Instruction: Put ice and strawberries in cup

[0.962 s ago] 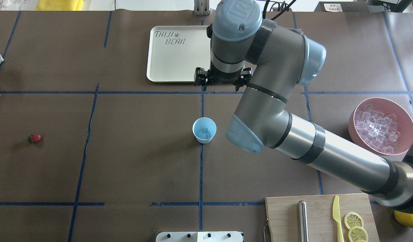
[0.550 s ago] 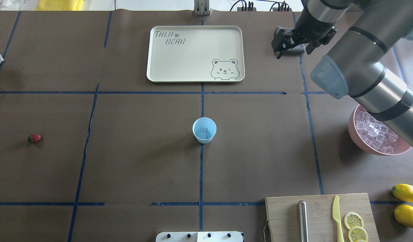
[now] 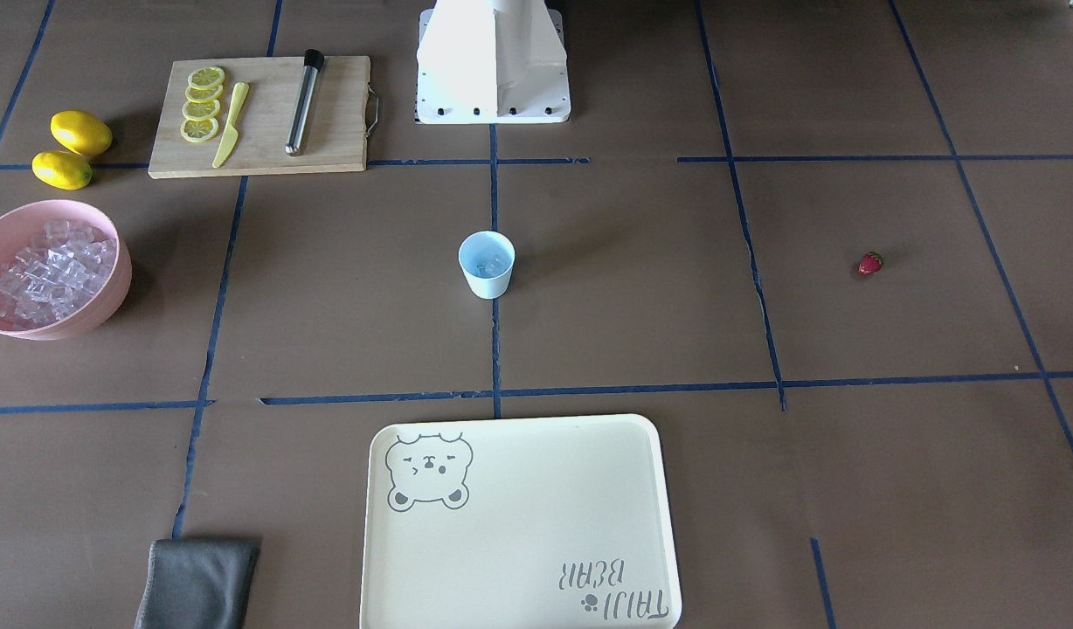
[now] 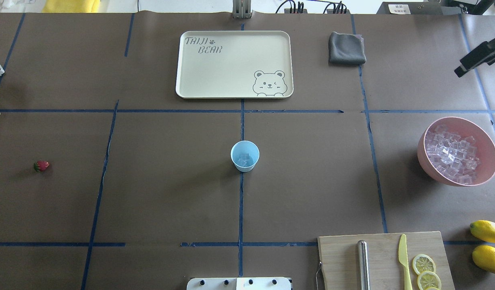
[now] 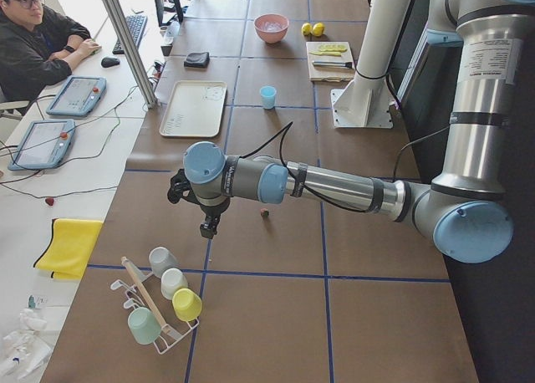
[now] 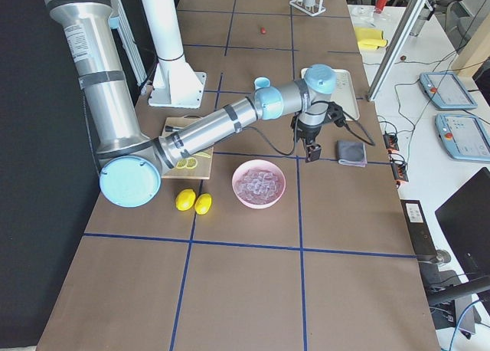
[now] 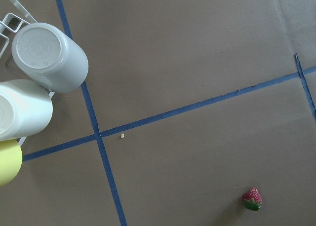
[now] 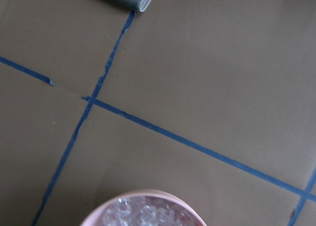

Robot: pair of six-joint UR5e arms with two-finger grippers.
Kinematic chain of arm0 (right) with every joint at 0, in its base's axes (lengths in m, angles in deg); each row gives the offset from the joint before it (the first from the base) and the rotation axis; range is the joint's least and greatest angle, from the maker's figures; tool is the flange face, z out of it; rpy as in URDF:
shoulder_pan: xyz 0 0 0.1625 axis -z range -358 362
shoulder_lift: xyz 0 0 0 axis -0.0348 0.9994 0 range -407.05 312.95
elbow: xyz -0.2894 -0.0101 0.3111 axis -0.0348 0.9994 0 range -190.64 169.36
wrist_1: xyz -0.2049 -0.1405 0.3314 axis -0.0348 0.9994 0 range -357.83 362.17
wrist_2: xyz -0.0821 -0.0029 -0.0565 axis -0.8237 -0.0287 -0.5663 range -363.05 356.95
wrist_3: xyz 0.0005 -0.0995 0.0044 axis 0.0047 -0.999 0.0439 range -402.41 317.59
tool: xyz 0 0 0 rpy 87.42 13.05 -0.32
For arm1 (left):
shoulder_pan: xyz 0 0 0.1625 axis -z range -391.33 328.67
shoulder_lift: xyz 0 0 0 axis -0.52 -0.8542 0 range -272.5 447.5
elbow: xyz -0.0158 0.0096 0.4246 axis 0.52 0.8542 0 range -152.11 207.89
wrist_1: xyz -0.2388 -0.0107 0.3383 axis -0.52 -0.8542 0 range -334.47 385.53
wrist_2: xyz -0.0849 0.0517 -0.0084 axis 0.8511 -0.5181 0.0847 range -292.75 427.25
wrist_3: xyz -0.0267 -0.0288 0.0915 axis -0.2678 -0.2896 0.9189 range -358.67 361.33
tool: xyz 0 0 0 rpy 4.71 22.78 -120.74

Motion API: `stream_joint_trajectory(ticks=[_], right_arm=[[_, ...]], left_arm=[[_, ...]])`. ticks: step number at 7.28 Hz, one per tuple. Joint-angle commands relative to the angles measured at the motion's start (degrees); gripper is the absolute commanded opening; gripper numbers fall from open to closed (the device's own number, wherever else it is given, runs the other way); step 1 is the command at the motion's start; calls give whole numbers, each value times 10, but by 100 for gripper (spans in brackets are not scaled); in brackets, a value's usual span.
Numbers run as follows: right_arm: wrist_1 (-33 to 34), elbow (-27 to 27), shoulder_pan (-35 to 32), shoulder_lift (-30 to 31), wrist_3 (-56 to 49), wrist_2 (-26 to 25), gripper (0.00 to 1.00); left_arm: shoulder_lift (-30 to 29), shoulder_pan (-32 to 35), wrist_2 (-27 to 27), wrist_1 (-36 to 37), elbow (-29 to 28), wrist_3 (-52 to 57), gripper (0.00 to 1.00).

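Cup: light blue cup (image 4: 244, 156) stands upright at the table centre, on a blue tape line. A few cubes of ice (image 4: 244, 159) lie in its bottom.
Ice store: pink bowl (image 4: 421, 155) heaped with more cubes. It sits well apart from the cup on the robot's right, near that table end.
Strawberry: strawberry (image 4: 41, 166) lies alone on the paper, far to the robot's left and well apart from the cup. It shows low right in the left wrist view.
Left gripper: left gripper (image 5: 206, 227) hangs over the left end of the table, near the strawberry. It is seen only from the side, and its fingers are spread wide open.
Right gripper: right gripper (image 6: 311, 153) hangs over the table between the pink bowl and the grey cloth (image 4: 346, 48). Its fingers are wide open.
Far side: cream tray (image 4: 231, 64) lies beyond the cup, with the grey cloth off to its right.
Near side, right: cutting board (image 4: 340, 257) carries a metal rod (image 4: 363, 266), a yellow knife (image 4: 404, 262) and lemon slices (image 4: 424, 264). Two lemons (image 4: 487, 231) sit just beside it at the edge.
Left end: rack of mugs (image 5: 173, 293) stands at the corner, past the left gripper.
Open room: bare brown table cover (image 4: 171, 181) runs from cup to strawberry and from cup to bowl.
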Motion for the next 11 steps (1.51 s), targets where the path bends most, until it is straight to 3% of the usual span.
stream_joint_trajectory(ticks=[1, 4, 6, 7, 9, 11], right_arm=[[0, 3, -79, 106, -96, 0, 100], [-1, 4, -140, 211, -57, -5, 100], [-3, 1, -140, 195, -31, -5, 100], [-23, 4, -140, 194, -18, -7, 100], [-30, 5, -140, 194, -9, -14, 100], [-30, 4, -140, 194, -9, -14, 100]], left_arm=[[-3, -1, -3, -25, 3, -29, 100], [-4, -55, -25, -22, 32, -31, 100], [3, -99, -35, -21, 67, -128, 100], [24, -123, -84, -23, 106, -185, 100], [39, -175, -114, -37, 131, -241, 100], [84, -240, -168, -147, 130, -340, 100]])
